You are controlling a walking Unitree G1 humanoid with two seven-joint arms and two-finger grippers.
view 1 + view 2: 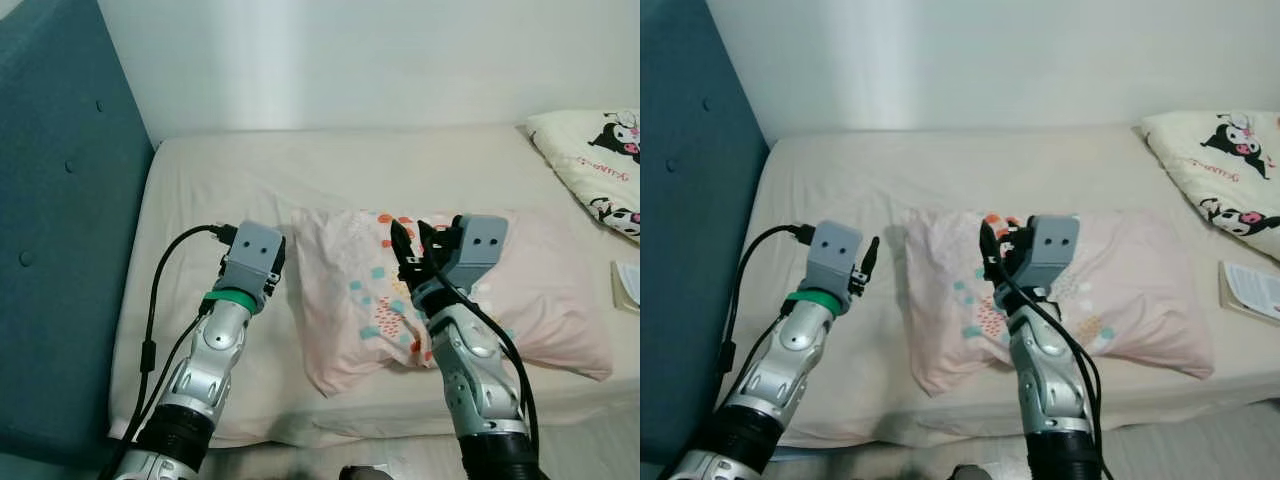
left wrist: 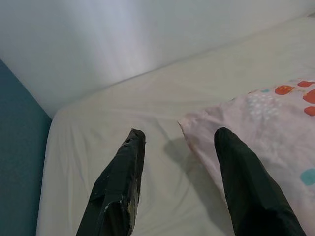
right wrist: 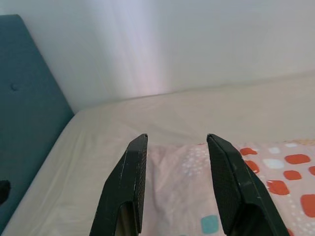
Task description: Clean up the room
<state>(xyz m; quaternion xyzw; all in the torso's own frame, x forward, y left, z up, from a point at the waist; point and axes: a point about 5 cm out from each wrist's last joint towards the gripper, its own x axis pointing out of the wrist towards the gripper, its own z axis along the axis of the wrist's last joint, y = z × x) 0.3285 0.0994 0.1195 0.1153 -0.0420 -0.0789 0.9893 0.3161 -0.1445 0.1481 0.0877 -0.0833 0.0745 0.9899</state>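
You're lining up on the pink pillow [image 1: 450,300] at frame centre, left gripper [image 2: 179,142] and right gripper [image 3: 174,142] both spread wide and empty; next, lower and pinch its edge.

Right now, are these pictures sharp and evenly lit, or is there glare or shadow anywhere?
Eye views: sharp, soft daylight, a bright patch on the wall. Left wrist view: the left gripper looks soft up close, with a shadow beside the pink pillow. Right wrist view: a pinkish glow on the wall.
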